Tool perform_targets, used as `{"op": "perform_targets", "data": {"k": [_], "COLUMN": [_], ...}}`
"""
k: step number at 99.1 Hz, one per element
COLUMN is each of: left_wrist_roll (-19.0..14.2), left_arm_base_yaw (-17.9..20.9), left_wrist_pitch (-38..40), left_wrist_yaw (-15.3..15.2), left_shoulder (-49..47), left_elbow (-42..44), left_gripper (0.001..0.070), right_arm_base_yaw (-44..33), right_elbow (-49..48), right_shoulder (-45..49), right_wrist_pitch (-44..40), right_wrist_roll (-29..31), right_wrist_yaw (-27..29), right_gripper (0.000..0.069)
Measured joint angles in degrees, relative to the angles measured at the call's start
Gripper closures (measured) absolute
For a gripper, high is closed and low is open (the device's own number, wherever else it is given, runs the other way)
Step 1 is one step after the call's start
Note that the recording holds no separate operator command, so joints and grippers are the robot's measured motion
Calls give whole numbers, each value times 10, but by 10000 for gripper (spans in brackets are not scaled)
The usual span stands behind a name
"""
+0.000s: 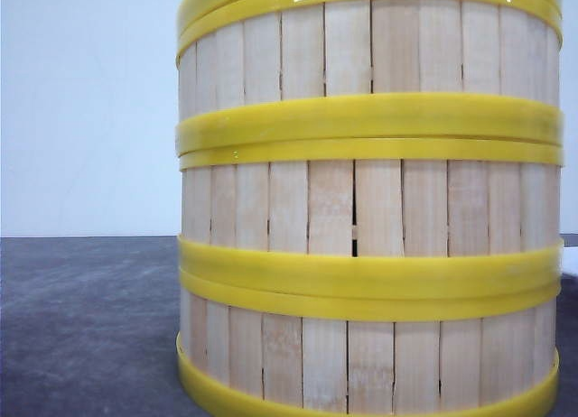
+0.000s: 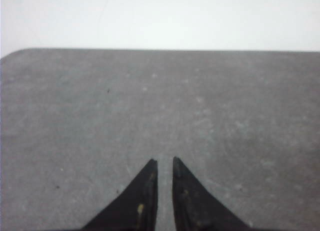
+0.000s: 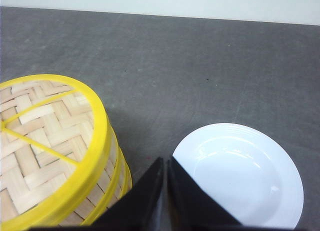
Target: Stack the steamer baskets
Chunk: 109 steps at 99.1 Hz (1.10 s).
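Stacked steamer baskets point(image 3: 50, 151) stand just beside the clenched, empty right end effector point(image 3: 165, 163).

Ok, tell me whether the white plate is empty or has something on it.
Empty. In the right wrist view the white plate shows a bare glossy surface, lying apart from the steamer baskets; its nearest edge is hidden behind the right end effector.

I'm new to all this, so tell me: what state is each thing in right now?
steamer baskets: stacked in one upright tower, nothing gripping them
white plate: empty, beside the tower
left gripper: fingers nearly together, holding nothing
right gripper: fingers together, holding nothing
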Motion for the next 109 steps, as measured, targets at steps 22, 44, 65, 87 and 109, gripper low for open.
{"op": "perform_targets", "data": {"k": [22, 44, 65, 87, 109], "left_wrist_roll": [4, 4, 4, 4, 4], "left_arm_base_yaw": [0, 0, 0, 0, 0], "left_wrist_pitch": [26, 27, 27, 27, 27], "left_wrist_yaw": [1, 0, 0, 0, 0], "left_shoulder": [-10, -10, -10, -10, -10], "left_elbow": [-39, -39, -39, -39, -39], "left_gripper": [683, 683, 683, 683, 683], "right_arm_base_yaw": [0, 0, 0, 0, 0], "right_elbow": [0, 0, 0, 0, 0], "right_shoulder": [0, 0, 0, 0, 0], "right_wrist_pitch": [0, 0, 0, 0, 0], "right_wrist_roll": [0, 0, 0, 0, 0], "right_wrist_yaw": [0, 0, 0, 0, 0], "right_gripper": [682, 682, 682, 682, 682]}}
